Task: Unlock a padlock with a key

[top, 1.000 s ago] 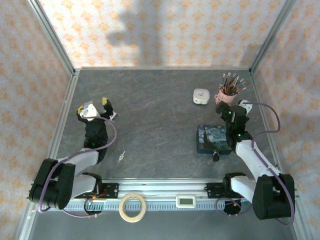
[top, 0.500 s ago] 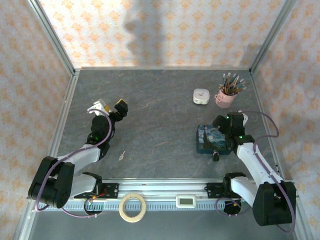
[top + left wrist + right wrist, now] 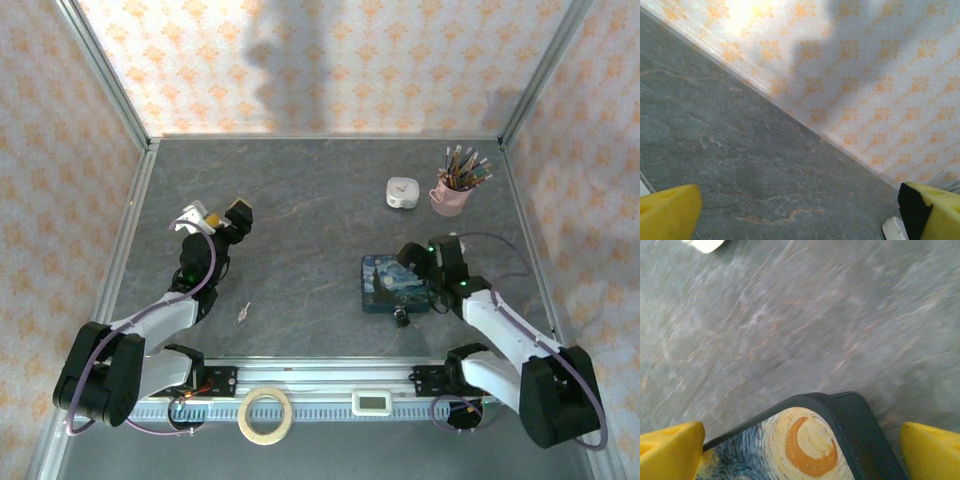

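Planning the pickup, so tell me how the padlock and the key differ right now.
The padlock is dark; the key is pale and silvery. The padlock lies on the right, close by the near edge of the blue tin; the key lies on the left with bare table around it. Both are tiny and rest on the grey table toward its near edge.

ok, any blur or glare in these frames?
Right wrist: tabletop motion-smeared, blue tin corner sharper. Left wrist: sharp, glare patch on the wallpaper top left, shadow beside it. Top external: sharp, soft shadow on the back wall.
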